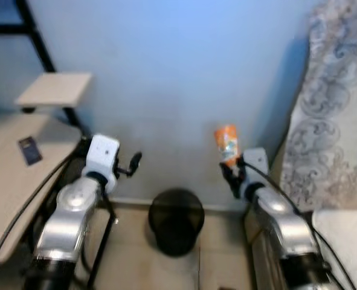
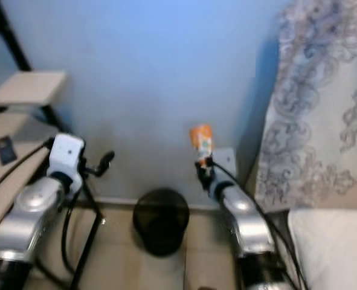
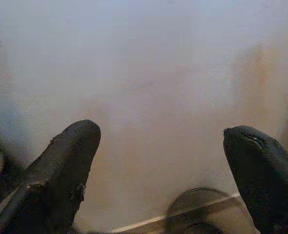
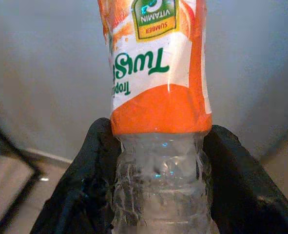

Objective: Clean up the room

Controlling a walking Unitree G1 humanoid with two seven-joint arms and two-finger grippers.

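Gripping a plastic bottle (image 1: 227,144), the right claw (image 1: 234,170) is raised to the right of the bin (image 1: 176,220); the left claw (image 3: 158,170) is held released.

Bottle (image 4: 158,97): its top and bottom were cut off by the right wrist view's edges; the lower clear part was covered at both sides by the right gripper's (image 4: 158,190) fingers (image 4: 80,190).
Left gripper (image 3: 158,165): the bases of both fingers were cut off at the left wrist view's lower edge.
Black bin (image 1: 176,220): its contents could not be told; in the left wrist view only a blurred rim was seen.
Dark card (image 1: 29,150) on the table (image 1: 9,199): too small and blurred to be identified.
Curtain (image 1: 335,103): cut off at the frame's right edge.
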